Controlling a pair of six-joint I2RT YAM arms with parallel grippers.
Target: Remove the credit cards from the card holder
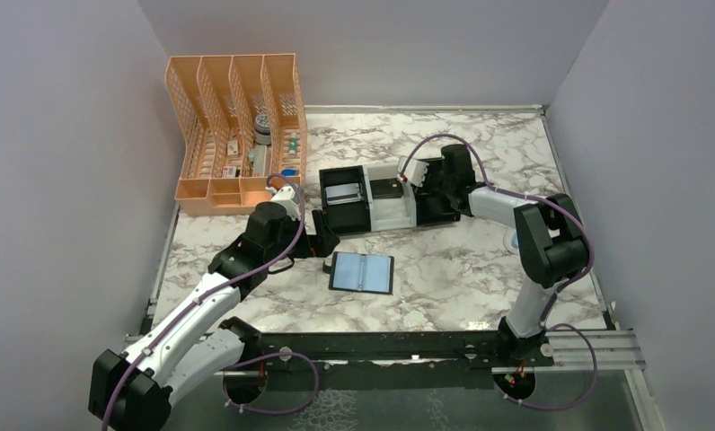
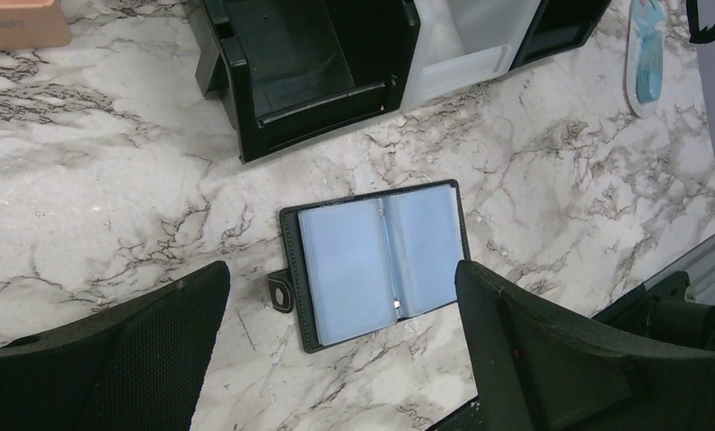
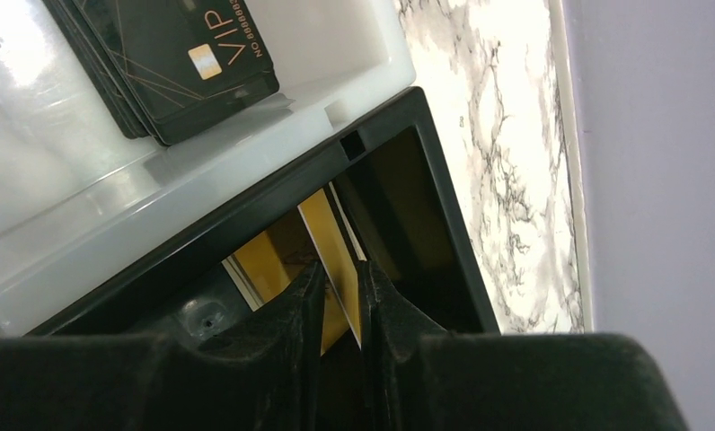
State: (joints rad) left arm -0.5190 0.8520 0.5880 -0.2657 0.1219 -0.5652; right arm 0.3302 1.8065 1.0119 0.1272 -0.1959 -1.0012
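Releasing gold card (image 3: 323, 226), R end effector (image 3: 340, 271); L end effector (image 2: 340, 272) released above card holder (image 2: 377, 261).

The left arm (image 1: 201, 301) stretches diagonally from its base at the near left, its tool (image 1: 323, 241) angled downward with both fingers (image 2: 147, 350) spread wide and holding nothing. The right arm (image 1: 544, 247) rises, bends at the elbow and reaches left, its tool (image 3: 340, 280) releasing a thin gold card (image 3: 322, 224) between slightly parted fingers.
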